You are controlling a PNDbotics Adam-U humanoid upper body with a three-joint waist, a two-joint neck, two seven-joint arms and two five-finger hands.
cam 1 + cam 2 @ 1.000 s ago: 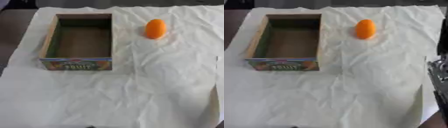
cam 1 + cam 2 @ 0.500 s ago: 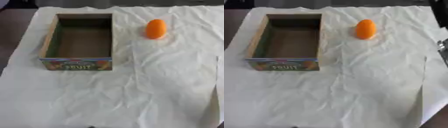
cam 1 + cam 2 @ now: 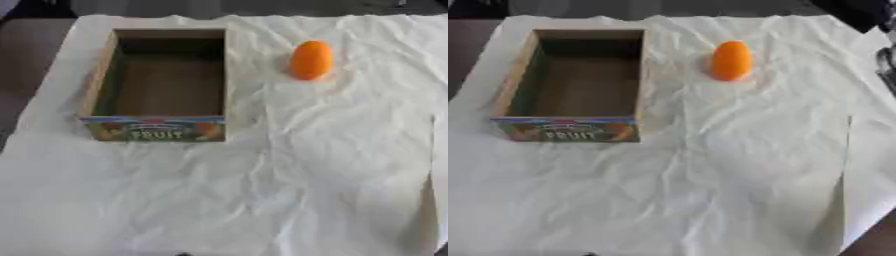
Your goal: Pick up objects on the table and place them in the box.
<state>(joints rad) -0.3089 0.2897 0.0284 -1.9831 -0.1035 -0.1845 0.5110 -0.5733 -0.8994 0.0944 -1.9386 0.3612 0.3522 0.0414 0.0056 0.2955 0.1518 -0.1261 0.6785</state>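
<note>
White cloth (image 3: 262, 190): one box (image 3: 162, 127), one orange object (image 3: 311, 60).

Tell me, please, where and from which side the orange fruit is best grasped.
Probably around its wider middle, coming from above or from the right. The orange fruit lies alone on the white cloth, an oval with its long axis running away from the robot, well apart from the box on its left.

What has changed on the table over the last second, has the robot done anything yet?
Only the robot's right hand has moved: a second ago it showed low at the right edge of the right eye view, and now just a dark sliver of it shows higher up that edge. It has taken hold of nothing. The orange object lies where it was on the white cloth, beside the empty box.
</note>
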